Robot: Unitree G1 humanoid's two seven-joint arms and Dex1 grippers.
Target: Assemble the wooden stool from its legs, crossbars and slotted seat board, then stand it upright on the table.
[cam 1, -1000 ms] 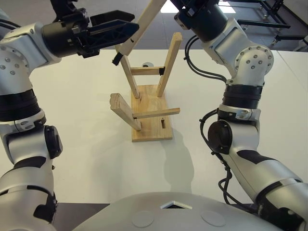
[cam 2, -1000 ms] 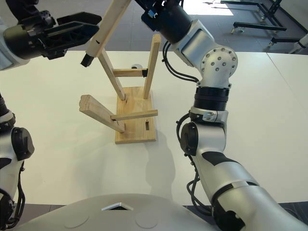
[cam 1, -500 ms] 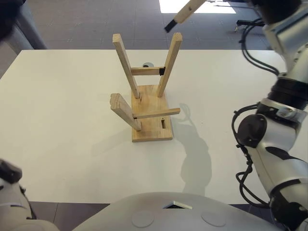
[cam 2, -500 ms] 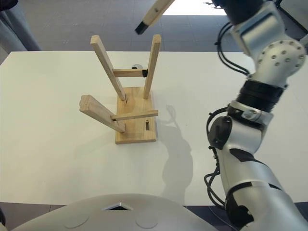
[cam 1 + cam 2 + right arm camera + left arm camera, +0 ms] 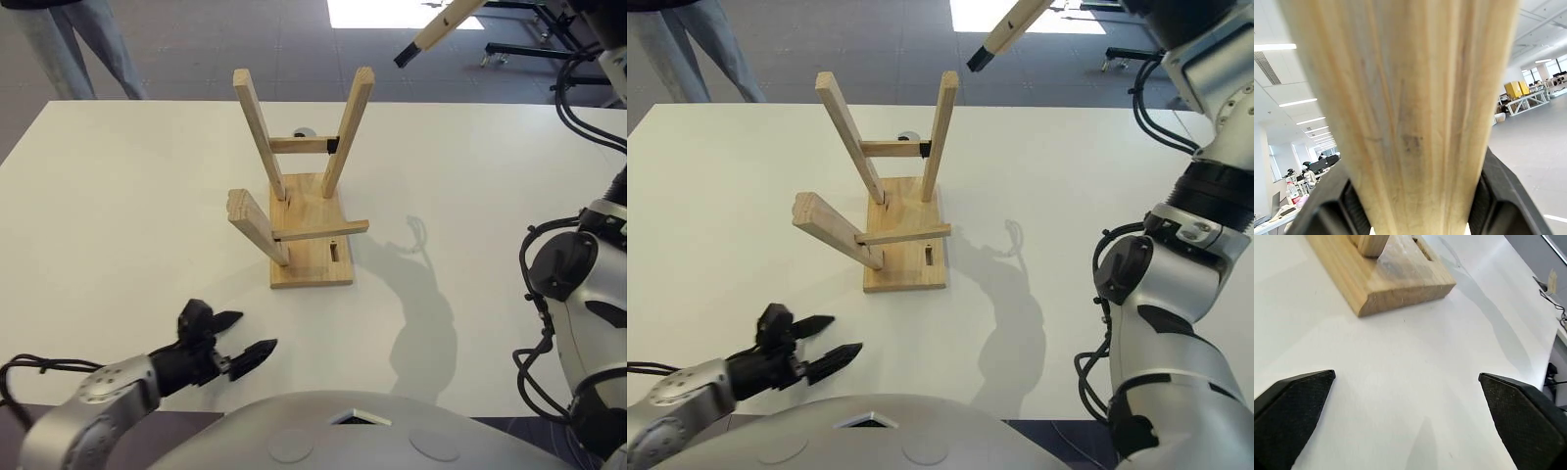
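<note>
Left gripper hanging low by near edge of table, fingers spread, carrying nothing; a second ago it was up beside raised leg. Right gripper clamping fourth leg, now carrying it higher and rightward, away from seat board. Meaning: leg riding in right grip alone, still needing seating. Board lying flat mid-table, three legs and two crossbars fitted, near-right slot waiting open. Board sitting well in from edges; bare table to its right giving approach room.
</note>
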